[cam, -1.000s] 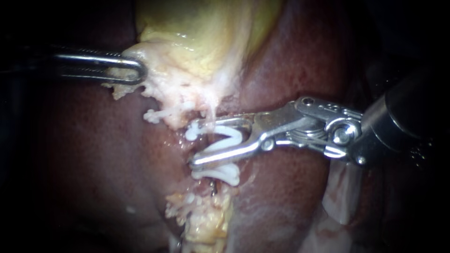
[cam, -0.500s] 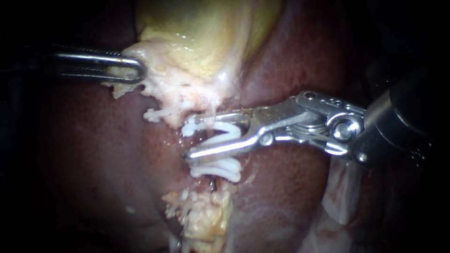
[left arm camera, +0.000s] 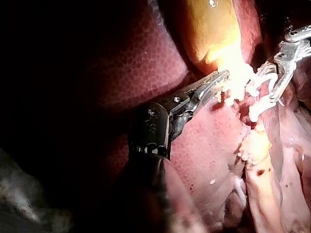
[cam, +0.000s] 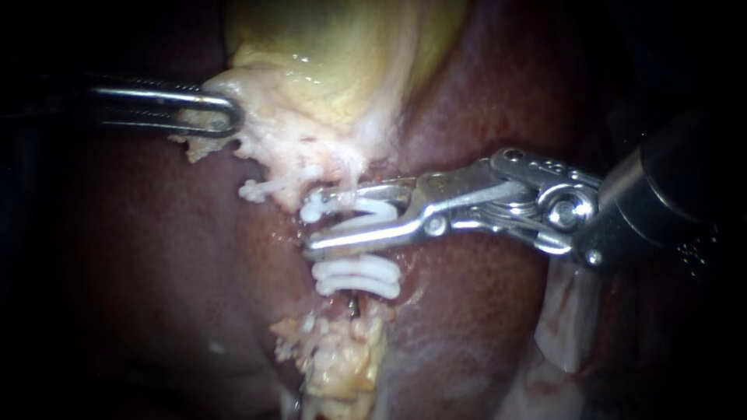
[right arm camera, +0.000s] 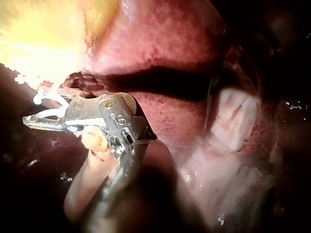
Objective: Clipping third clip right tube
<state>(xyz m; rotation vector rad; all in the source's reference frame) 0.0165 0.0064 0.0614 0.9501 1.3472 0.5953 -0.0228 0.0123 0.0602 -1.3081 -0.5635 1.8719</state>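
1. Your right instrument (cam: 315,222) reaches in across the dark red liver (cam: 482,101). Its end effector is clamped on a white clip (cam: 366,211), one jaw above the clip and one below, both pressing on it.
2. The clip straddles the tube (cam: 350,183), a pale strand running down from the gallbladder (cam: 334,70). From these views you cannot tell whether this is the right tube.
3. Just below the lower jaw, more white clips (cam: 358,278) sit on the same strand, packed tightly together and apart from the one in the end effector.
4. Your left instrument (cam: 222,117) lies well away from the clips, at the gallbladder's pale, ragged lower edge. Its end effector is closed on that fringe of tissue, and the left wrist view shows the toothed jaws together with their tips buried in the bright tissue.
5. Yellowish fatty tissue (cam: 342,358) hangs below the clips, lying against the liver.
6. In the right wrist view, the clip's white legs show between the right instrument's jaws, beside the glare of the gallbladder.
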